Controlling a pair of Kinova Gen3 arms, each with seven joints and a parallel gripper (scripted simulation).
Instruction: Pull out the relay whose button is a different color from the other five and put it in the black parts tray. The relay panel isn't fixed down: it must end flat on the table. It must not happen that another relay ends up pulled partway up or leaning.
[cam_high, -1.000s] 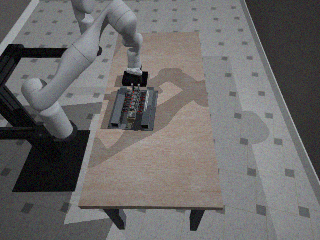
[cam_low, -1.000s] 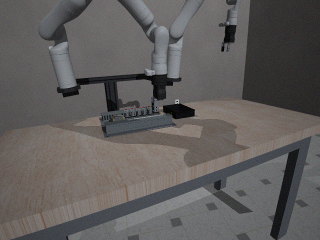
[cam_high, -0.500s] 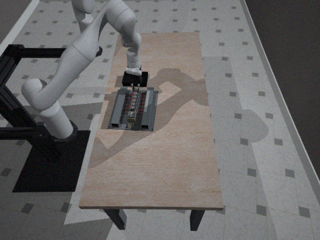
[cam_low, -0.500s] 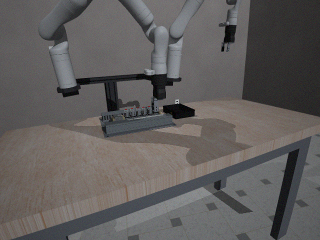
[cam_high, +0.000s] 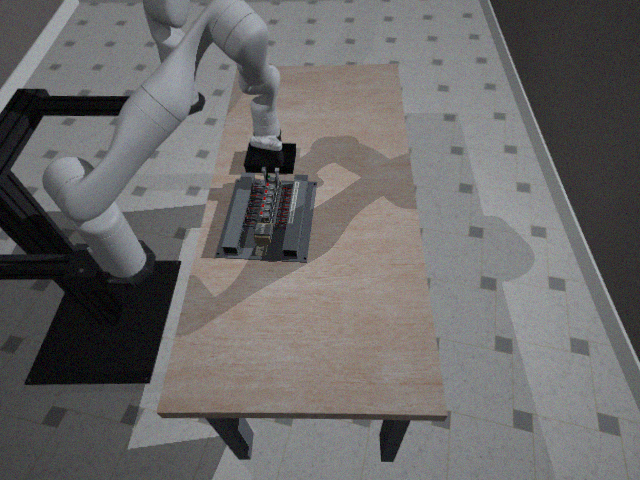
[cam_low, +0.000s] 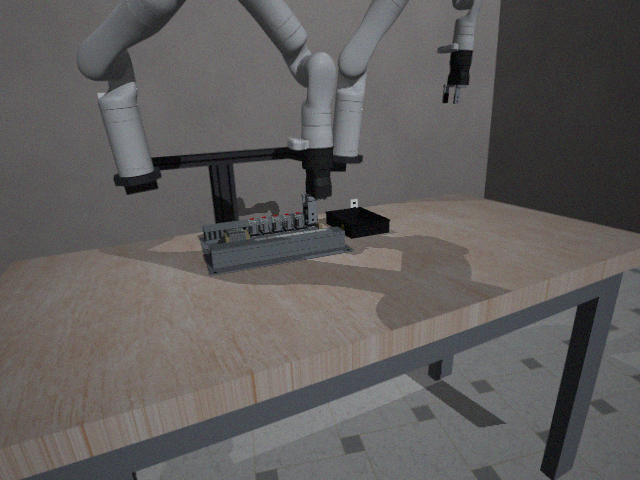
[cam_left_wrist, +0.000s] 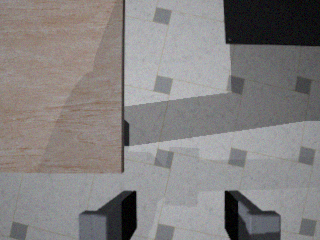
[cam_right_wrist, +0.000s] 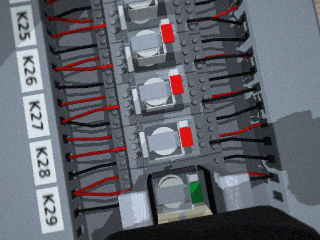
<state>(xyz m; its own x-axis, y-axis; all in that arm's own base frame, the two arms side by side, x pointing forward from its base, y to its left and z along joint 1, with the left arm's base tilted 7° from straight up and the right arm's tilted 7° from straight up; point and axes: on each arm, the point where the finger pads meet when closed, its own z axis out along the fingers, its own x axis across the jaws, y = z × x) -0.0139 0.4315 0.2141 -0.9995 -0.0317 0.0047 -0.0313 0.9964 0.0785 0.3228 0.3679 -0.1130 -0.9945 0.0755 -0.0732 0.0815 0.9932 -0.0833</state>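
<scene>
Taking the relay panel as your landmark, you have it lying flat on the table; your right gripper is over its K29 end, fingers clenched on the green-button relay, which sits in the row at that end; the red-button relays stand upright along the panel; the black parts tray is just beyond that same end; your left gripper hangs well apart from the panel, fingers released and wide
</scene>
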